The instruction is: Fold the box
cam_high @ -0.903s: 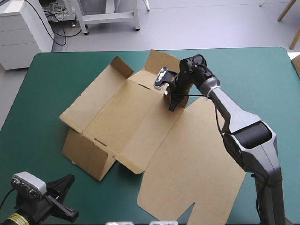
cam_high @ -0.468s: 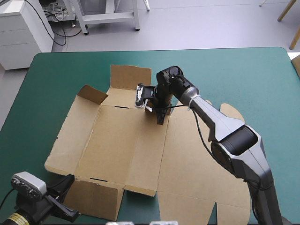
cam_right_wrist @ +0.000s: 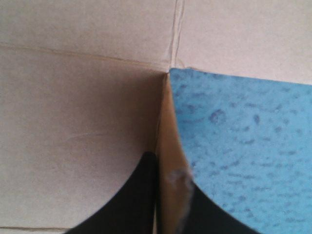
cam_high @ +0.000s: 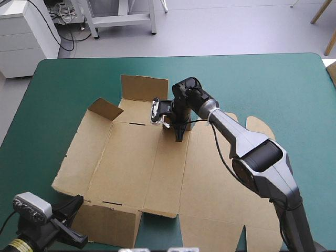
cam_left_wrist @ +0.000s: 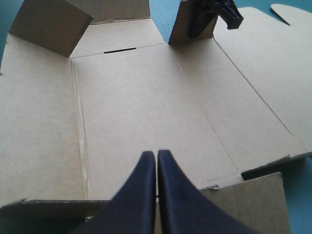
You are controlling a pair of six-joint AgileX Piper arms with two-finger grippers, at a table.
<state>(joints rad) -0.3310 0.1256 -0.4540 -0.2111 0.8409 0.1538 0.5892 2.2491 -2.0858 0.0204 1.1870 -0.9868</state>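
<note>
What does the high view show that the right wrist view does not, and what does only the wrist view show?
Only the high view shows the whole box, mostly flat with far flaps raised, and the left gripper by its near edge. Only the right wrist view shows the board standing edge-on between the shut fingers. Both show the right gripper shut on a small flap at the box's far edge, with teal-green cover beside it.
</note>
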